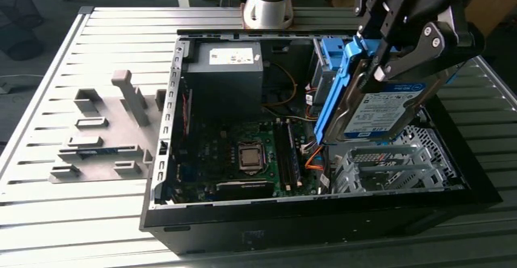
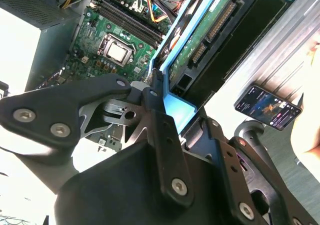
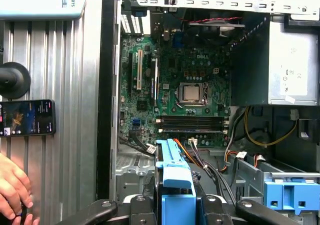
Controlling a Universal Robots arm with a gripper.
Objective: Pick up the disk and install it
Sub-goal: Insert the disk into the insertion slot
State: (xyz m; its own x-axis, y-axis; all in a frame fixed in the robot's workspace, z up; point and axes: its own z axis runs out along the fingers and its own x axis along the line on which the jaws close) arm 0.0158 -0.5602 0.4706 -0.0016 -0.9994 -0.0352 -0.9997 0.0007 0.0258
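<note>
Gripper (image 3: 177,207), closest to both wrist cameras: jaws closed on the disk (image 1: 379,107), clamping its blue frame at the upper end. Disk hangs steeply tilted over the case (image 1: 323,222), above the metal cage (image 1: 388,165) in the case's corner on the exterior view's right. Contact between disk and cage cannot be determined.

Exterior view records the disk's labelled face and the arm base (image 1: 269,5) behind the case. It also records a grey fixture (image 1: 105,141) on the slatted table (image 1: 48,219), outside the case toward the exterior view's left. Second wrist view records the disk's opposite face, a green circuit board. First wrist view records the frame edge-on between the fingers. Both wrist views record a phone (image 3: 27,117) outside the case; the first wrist view shows a person's hand (image 3: 12,192) near it.

Inside the case: motherboard (image 3: 190,80) on the floor, grey box (image 1: 226,62) at the rear wall, bare blue bracket (image 3: 290,195) in a bay.

Arm pose: wrist above the case on the exterior view's right, fingers pointing down into the case at a slant.
</note>
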